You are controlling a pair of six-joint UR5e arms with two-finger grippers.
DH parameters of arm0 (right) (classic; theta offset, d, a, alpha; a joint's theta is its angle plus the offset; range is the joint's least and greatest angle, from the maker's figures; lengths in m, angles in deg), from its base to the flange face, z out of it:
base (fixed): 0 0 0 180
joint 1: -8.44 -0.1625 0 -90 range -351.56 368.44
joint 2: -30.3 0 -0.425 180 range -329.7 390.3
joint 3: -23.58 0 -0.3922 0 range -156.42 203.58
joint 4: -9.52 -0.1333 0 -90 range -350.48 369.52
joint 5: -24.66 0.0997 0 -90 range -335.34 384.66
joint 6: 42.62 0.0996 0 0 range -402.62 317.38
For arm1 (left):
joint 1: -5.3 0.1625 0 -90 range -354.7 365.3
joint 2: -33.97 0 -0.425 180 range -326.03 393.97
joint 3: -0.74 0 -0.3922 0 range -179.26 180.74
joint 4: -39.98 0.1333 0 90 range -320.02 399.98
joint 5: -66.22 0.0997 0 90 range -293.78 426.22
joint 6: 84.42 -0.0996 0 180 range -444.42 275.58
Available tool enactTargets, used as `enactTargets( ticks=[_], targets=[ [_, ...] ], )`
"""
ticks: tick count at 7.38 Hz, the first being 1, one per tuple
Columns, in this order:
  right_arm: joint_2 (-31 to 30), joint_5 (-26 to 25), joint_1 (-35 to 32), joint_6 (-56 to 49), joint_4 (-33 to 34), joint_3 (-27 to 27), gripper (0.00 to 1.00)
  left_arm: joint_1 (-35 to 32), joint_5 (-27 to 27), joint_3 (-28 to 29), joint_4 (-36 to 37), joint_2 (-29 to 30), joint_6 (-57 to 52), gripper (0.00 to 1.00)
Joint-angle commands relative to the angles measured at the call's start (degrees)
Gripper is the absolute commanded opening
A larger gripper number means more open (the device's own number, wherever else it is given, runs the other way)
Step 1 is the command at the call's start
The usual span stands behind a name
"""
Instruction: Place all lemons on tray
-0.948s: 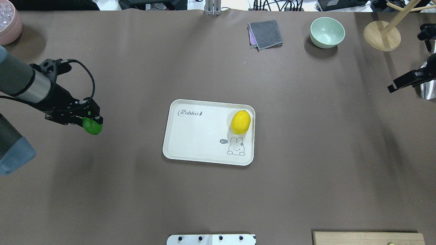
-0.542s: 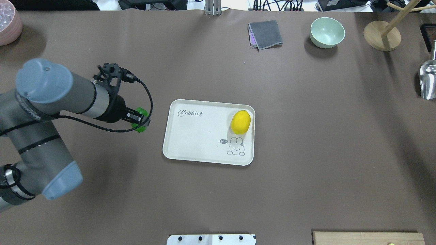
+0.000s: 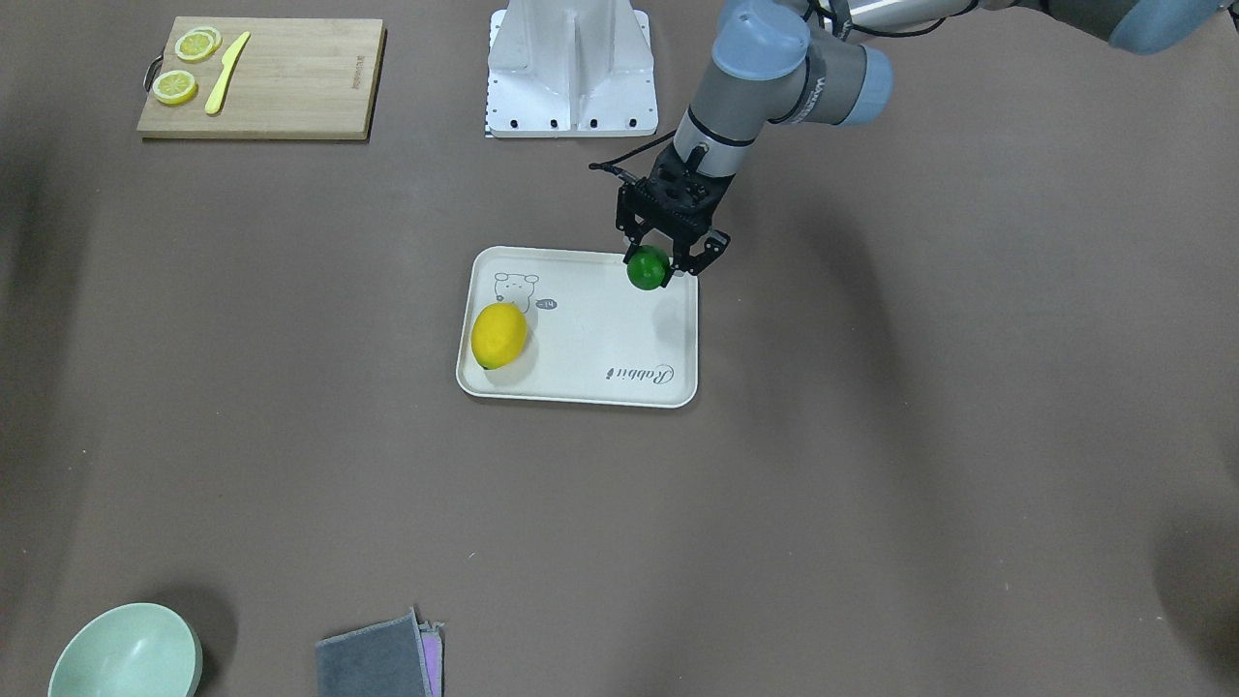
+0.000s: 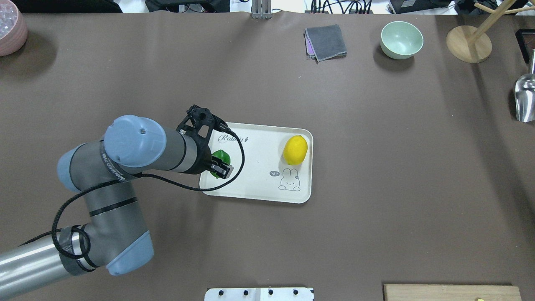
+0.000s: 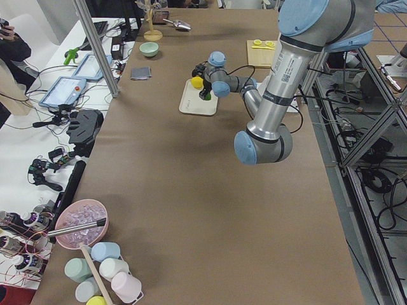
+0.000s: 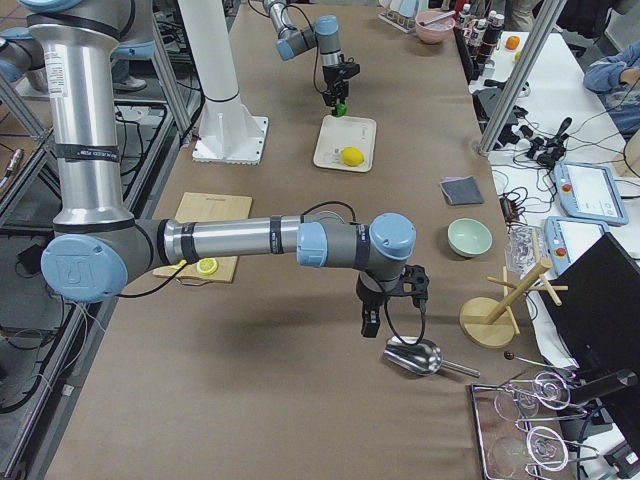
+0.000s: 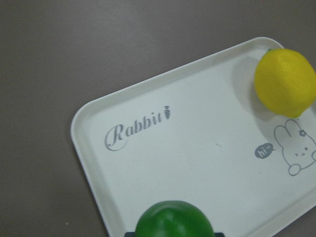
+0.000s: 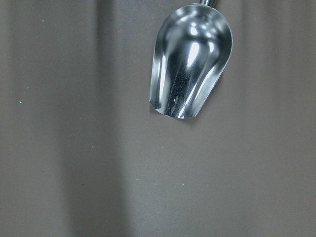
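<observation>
The cream tray (image 4: 255,171) lies mid-table, with the yellow lemon (image 4: 295,149) on its far right corner. My left gripper (image 4: 220,164) is shut on the green lemon (image 4: 221,156) and holds it just above the tray's near left part. The front view shows the same: gripper (image 3: 662,266), green lemon (image 3: 647,268), yellow lemon (image 3: 498,335), tray (image 3: 600,339). The left wrist view shows the green lemon (image 7: 174,219) over the tray (image 7: 197,148). My right gripper (image 6: 385,318) shows only in the exterior right view, above a metal scoop; it is open.
A metal scoop (image 4: 524,98) lies at the right edge, under the right wrist camera (image 8: 190,61). A mint bowl (image 4: 401,39), grey cloth (image 4: 326,42) and wooden stand (image 4: 468,44) are at the far side. A cutting board (image 3: 261,77) holds lemon slices and a knife.
My left arm has carried the green lemon to the right, from well left of the tray to over its left part. The right gripper has gone from the overhead view's right edge.
</observation>
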Motion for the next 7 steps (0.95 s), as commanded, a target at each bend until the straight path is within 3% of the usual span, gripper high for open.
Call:
enactTargets(
  ticks=[1, 3, 4, 5, 6, 7],
  targets=[
    [0.00, 0.48, -0.96, -0.18, 0.34, 0.25, 1.00, 0.37, 0.42, 4.85, -1.29, 2.24, -2.61, 0.00],
    [0.00, 1.89, -1.04, 0.17, 0.43, -0.11, 1.00, 0.11, 0.42, 7.93, -1.29, 4.43, -2.71, 0.00],
    [-0.35, 1.89, -1.22, 0.17, 0.43, -0.37, 1.00, -0.42, 0.42, 7.94, -1.12, 4.53, -2.71, 0.07],
    [-0.26, 1.98, -1.22, 0.52, 0.43, -0.28, 1.00, -0.42, 0.42, 8.89, -1.29, 4.53, -2.71, 0.58],
    [-0.17, 1.90, -1.48, 0.87, 0.51, -0.98, 1.00, -0.42, 0.42, 9.51, -1.21, 5.23, -2.71, 0.97],
    [-0.26, 1.89, -1.48, 0.87, 0.51, -0.73, 1.00, -0.42, 0.42, 9.52, -1.21, 5.67, -2.71, 0.98]
  ],
)
